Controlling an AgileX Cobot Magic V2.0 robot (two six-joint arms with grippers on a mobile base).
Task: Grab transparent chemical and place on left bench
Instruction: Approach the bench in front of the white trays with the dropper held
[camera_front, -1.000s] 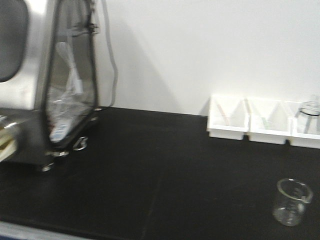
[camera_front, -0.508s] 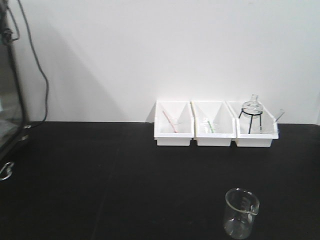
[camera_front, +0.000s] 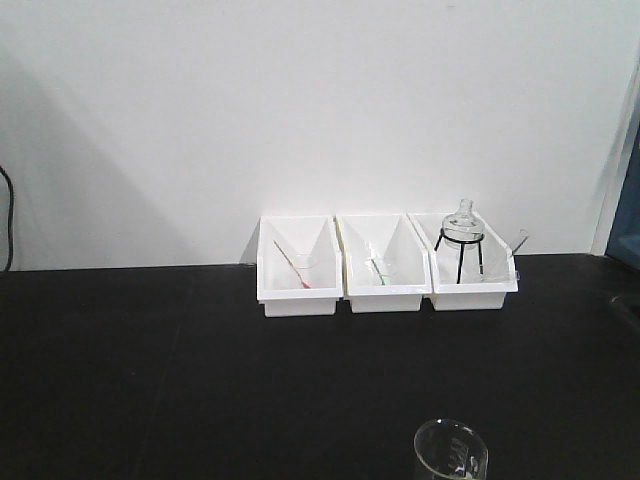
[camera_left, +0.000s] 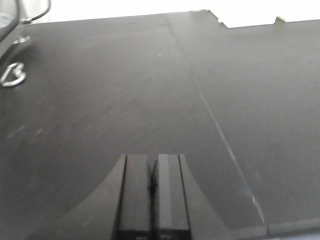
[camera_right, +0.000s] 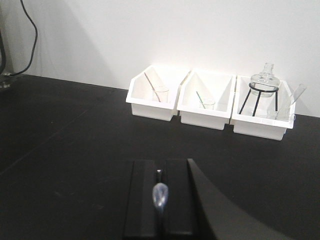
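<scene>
Glass beaker (camera_front: 452, 452) stands upright on black surface (camera_front: 150, 370), well apart from three white bins (camera_front: 385, 262).
Front view alone shows it; wrist views show left jaws and right jaws pressed together, nothing gripped.

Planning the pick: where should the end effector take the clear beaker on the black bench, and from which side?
Probably across the beaker wall just under the rim, level from the front: it stands upright, open-topped, bare bench around it. Lower part is out of frame.

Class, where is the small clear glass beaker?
Front-facing view: the clear glass beaker stands bottom right of centre on the matte black worktop, before the white plastic bins.
</scene>
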